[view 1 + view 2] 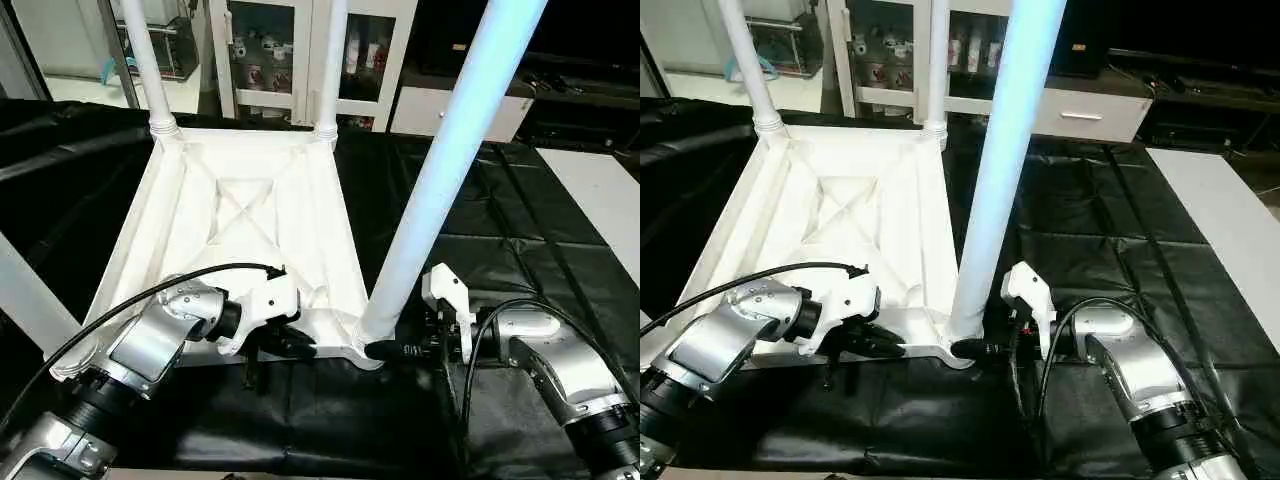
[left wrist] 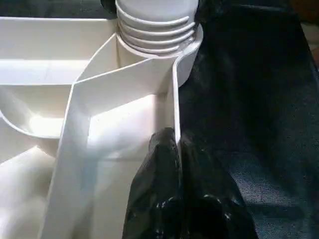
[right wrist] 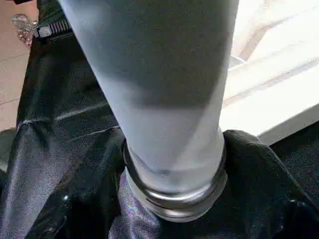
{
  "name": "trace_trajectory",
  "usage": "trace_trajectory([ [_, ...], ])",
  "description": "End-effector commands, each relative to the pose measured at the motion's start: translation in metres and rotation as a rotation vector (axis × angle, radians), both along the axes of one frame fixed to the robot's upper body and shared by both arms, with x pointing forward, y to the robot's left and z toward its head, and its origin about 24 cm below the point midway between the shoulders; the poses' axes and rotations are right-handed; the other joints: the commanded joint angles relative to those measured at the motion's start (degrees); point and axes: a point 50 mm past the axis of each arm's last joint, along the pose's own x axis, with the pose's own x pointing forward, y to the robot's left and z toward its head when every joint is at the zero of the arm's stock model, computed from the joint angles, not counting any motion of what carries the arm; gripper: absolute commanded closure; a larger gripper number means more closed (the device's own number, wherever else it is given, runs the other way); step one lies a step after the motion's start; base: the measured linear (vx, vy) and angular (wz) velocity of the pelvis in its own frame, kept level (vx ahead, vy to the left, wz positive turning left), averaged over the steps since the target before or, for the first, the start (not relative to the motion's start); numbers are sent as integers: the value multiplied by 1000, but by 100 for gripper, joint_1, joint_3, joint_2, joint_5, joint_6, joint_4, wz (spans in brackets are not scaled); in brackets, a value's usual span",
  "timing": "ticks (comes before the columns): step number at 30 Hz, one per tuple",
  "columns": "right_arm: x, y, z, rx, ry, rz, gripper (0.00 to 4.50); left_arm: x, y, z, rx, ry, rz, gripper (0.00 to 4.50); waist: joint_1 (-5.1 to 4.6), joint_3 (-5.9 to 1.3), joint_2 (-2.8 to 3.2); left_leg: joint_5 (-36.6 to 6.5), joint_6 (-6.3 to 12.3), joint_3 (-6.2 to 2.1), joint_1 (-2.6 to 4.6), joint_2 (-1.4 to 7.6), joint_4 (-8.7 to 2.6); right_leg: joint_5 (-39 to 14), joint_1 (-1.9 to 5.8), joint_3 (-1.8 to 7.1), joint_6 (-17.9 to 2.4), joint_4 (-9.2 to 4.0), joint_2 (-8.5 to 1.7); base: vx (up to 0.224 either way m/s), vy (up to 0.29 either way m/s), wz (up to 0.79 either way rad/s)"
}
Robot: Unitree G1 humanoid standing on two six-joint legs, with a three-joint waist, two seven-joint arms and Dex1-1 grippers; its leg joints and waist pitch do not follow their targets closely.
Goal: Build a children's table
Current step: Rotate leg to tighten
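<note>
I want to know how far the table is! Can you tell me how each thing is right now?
Table top: upside down on the black sheet, ribs facing up.
Two far legs: standing upright in their corner sockets.
Near leg: standing in its corner socket, leaning a little.
Left gripper: shut on the table top's near rim.
Right gripper: fingers around the near leg's base.

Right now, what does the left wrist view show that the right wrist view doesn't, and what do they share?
Left wrist view: the left gripper shut on the tabletop's near rim, with the underside's ribs and the ridged base of the near leg seated in its corner socket.

Right wrist view: the right gripper's fingers on either side of the leg just above its base, and a strip of bare floor.

Both: that near leg and the black sheet.
</note>
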Motion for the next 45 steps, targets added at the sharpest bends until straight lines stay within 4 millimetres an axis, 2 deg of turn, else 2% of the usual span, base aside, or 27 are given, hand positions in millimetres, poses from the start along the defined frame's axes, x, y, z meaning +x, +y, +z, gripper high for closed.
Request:
trace_trajectory([
  [1,10,1,0,-22,-51,-99,178,-4,-12,2,-28,13,-54,450,-50,-325,12,-882,216,-104,22,356,-421,-1488,273,338,-1094,-435,-522,0,0,0],
  [2,21,2,-6,-46,-85,-238,178,2,-14,0,-32,4,5,450,-64,-317,15,-1017,165,-111,32,348,-430,-1716,268,332,-1043,-464,-528,0,0,0],
  [3,22,3,-6,-46,-85,-243,178,2,-14,0,-32,3,8,450,-79,-318,9,-1063,128,-109,32,349,-427,-1812,257,332,-1025,-467,-530,0,0,0],
  [4,25,4,-9,-48,-85,-296,180,7,-15,-1,-33,-8,45,450,-123,-295,6,-1230,39,-129,19,329,-446,-2147,259,315,-937,-500,-523,0,0,0],
  [5,29,8,-12,-41,-81,-347,180,12,-17,-2,-31,-22,92,450,-210,-292,11,-1495,-58,-157,51,326,-449,-2612,238,299,-791,-562,-532,0,0,0],
  [11,55,51,-20,11,-43,-635,184,43,-45,-6,-42,-67,367,450,-360,-309,21,-1567,-98,-187,21,305,-439,-2784,221,291,-701,-586,-541,0,0,0],
  [13,58,56,-20,9,-45,-663,184,46,-49,-7,-36,-71,396,450,-372,-313,20,-1587,-106,-188,32,302,-429,-2800,213,285,-702,-595,-544,0,0,0],
  [14,68,66,-19,11,-30,-782,185,52,-58,-8,-23,-87,464,450,-377,-326,22,-1491,-55,-164,32,301,-414,-2559,200,313,-781,-579,-546,0,0,0],
  [17,76,73,-17,38,5,-887,185,57,-64,-9,-8,-121,513,450,-391,-335,32,-1459,-66,-164,44,300,-419,-2383,207,308,-831,-572,-531,0,0,0],
  [19,81,84,-15,66,41,-973,186,61,-71,-10,-4,-148,546,450,-399,-354,13,-1302,-41,-152,29,307,-420,-1989,212,323,-924,-521,-523,0,0,0],
  [20,84,96,-10,85,8,-976,186,62,-77,-10,-2,-159,548,450,-379,-378,-4,-1096,7,-137,15,307,-407,-1591,238,324,-1020,-467,-536,0,0,0],
  [21,84,97,-9,88,-1,-966,186,62,-77,-10,-2,-158,546,450,-379,-378,-4,-1096,7,-137,15,307,-407,-1591,238,324,-1020,-467,-536,0,0,0],
  [24,84,104,-2,118,-67,-905,186,60,-75,-11,2,-158,528,450,-343,-398,-15,-650,233,-106,-9,313,-392,-756,298,329,-1216,-378,-530,0,0,0],
  [26,85,105,1,119,-104,-885,186,60,-73,-11,5,-158,521,450,-337,-398,-8,-548,320,-100,-18,312,-390,-611,309,326,-1296,-361,-533,0,0,0],
  [27,85,103,6,145,-140,-843,186,59,-69,-11,1,-154,504,450,-334,-386,-12,-623,352,-97,-17,312,-390,-722,312,326,-1310,-382,-543,0,0,0],
  [28,85,101,7,149,-149,-832,131,58,-68,-11,1,-153,497,450,-331,-384,-8,-665,354,-98,-20,316,-391,-795,316,328,-1307,-389,-554,0,0,0],
  [29,85,95,10,165,-176,-814,117,57,-66,-11,-1,-153,468,450,-332,-376,5,-752,334,-100,-9,325,-398,-934,309,325,-1298,-406,-548,0,0,0],
  [32,82,80,12,166,-210,-768,115,50,-61,-12,5,-141,389,450,-333,-365,38,-821,331,-108,-9,336,-408,-1018,304,330,-1287,-411,-540,0,0,0],
  [33,82,79,12,165,-211,-764,82,50,-61,-12,6,-140,386,450,-331,-363,29,-854,321,-108,-2,346,-414,-1043,304,328,-1284,-419,-539,0,0,0],
  [35,77,67,11,148,-217,-692,76,45,-55,-13,22,-126,334,450,-302,-350,52,-909,311,-108,19,358,-417,-1063,299,331,-1288,-425,-531,0,0,0],
  [36,74,62,10,138,-216,-657,73,43,-52,-14,27,-118,313,450,-297,-341,87,-972,282,-109,18,358,-429,-1133,281,339,-1288,-423,-531,0,0,0],
  [37,69,53,9,122,-214,-597,68,39,-48,-14,36,-104,280,450,-275,-341,76,-1034,279,-117,33,352,-434,-1178,302,323,-1254,-433,-508,0,0,0],
  [38,62,44,8,107,-203,-528,42,36,-44,-14,41,-103,242,450,-261,-316,65,-1099,284,-99,43,367,-433,-1275,263,347,-1238,-454,-528,0,0,0],
  [39,55,34,9,90,-197,-449,34,32,-39,-13,46,-85,200,450,-223,-313,109,-1215,261,-114,48,363,-448,-1455,285,344,-1176,-472,-517,0,0,0],
  [41,45,22,11,75,-185,-354,23,26,-33,-12,45,-80,122,450,-159,-303,103,-1309,235,-116,62,385,-464,-1563,286,349,-1111,-500,-520,0,0,0],
  [43,33,10,14,51,-176,-250,11,16,-26,-10,48,-44,31,450,-124,-312,119,-1273,204,-129,51,390,-475,-1457,298,354,-1103,-467,-523,0,0,0],
  [45,23,0,16,18,-157,-160,4,8,-20,-6,45,-12,-51,450,-126,-295,96,-1320,217,-123,45,385,-476,-1528,288,352,-1143,-477,-529,0,0,0],
])
